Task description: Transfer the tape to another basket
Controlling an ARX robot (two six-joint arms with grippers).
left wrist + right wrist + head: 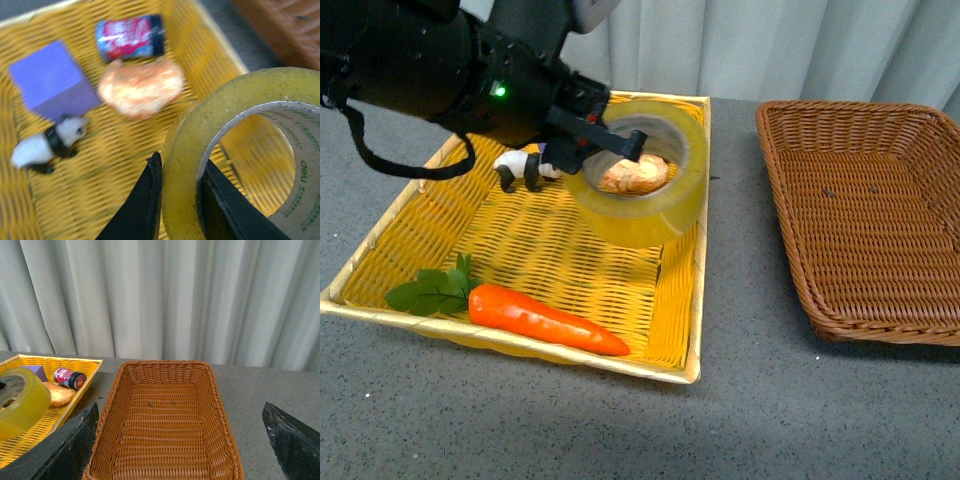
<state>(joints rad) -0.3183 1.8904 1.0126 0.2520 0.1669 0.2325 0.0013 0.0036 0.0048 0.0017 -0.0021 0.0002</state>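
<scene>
My left gripper (610, 145) is shut on the tape (650, 190), a wide yellowish roll with a white core. It holds the roll lifted above the right part of the yellow basket (380, 250). In the left wrist view the two black fingers (145, 200) pinch the roll's wall (182, 165), one outside, one inside the core. The brown wicker basket (790, 250) stands to the right, with nothing in it. My right gripper (180, 450) is open and held level, back from the brown basket (107, 415), which fills the space between its fingers. The tape also shows in that view (25, 400).
The yellow basket holds a carrot (545, 320) at the front, a toy panda (525, 168), a bread-like piece (635, 175), a small can (131, 36) and a purple block (50, 80). Grey table (740, 400) lies between the baskets. A curtain hangs behind.
</scene>
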